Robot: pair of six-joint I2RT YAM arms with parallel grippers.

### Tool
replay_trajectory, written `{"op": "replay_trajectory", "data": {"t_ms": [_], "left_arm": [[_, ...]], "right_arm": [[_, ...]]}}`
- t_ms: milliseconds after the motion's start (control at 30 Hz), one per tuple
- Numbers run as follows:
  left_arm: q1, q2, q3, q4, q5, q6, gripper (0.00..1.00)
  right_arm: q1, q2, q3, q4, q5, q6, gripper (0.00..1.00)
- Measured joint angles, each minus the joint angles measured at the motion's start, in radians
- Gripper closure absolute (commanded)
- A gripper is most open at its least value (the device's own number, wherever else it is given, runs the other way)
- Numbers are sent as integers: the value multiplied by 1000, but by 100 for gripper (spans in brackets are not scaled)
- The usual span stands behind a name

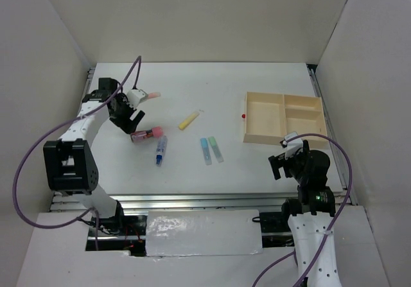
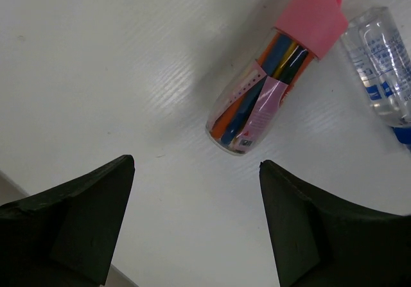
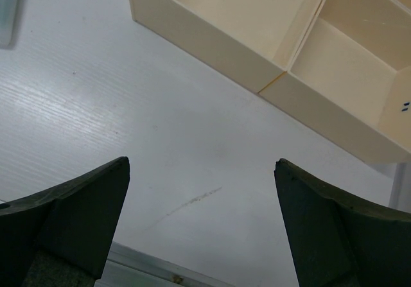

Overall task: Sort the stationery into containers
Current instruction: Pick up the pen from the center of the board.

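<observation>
One view overhead, one on each wrist.
The top one looks down from behind me; my left wrist hangs close over the pink-capped tube, my right faces the wall of the tray just ahead; overhead shows both too.

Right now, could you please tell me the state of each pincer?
Left pincer: open, holding nothing; the pink-capped tube lies just ahead.
Right pincer: open, holding nothing, near the wooden tray.
</observation>
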Motion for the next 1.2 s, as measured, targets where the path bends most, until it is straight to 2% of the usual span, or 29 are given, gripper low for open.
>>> {"op": "replay_trajectory", "data": {"t_ms": [267, 467, 733, 800, 900, 933, 967, 1033, 1133, 1200], "left_arm": [[0, 176, 121, -148, 119, 106, 11], [-25, 212, 116, -185, 158, 151, 14], [-44, 242, 21, -132, 138, 152, 22], [-44, 246, -3, -116, 119, 148, 28], [-44, 251, -23, -98, 103, 147, 48], [-44, 251, -23, -97, 101, 141, 48], [-44, 251, -23, -95, 100, 138, 56], [-44, 251, -23, -93, 98, 126, 64], [-43, 253, -19, -99, 98, 125, 83], [-40, 264, 2, -121, 102, 124, 87]], "right_arm": [[-7, 11, 0, 0, 5, 0, 0], [-9, 11, 0, 1, 16, 11, 0], [-10, 11, 19, 17, 60, 61, 0], [-10, 20, 34, 20, 58, 70, 0], [-11, 69, 71, 24, 35, 81, 1], [-11, 87, 86, 27, 24, 83, 1], [-11, 109, 105, 27, 10, 83, 1], [-11, 148, 138, 40, -20, 74, 2], [-11, 192, 180, 60, -69, 42, 3], [-11, 210, 201, 68, -101, 14, 4]]}}
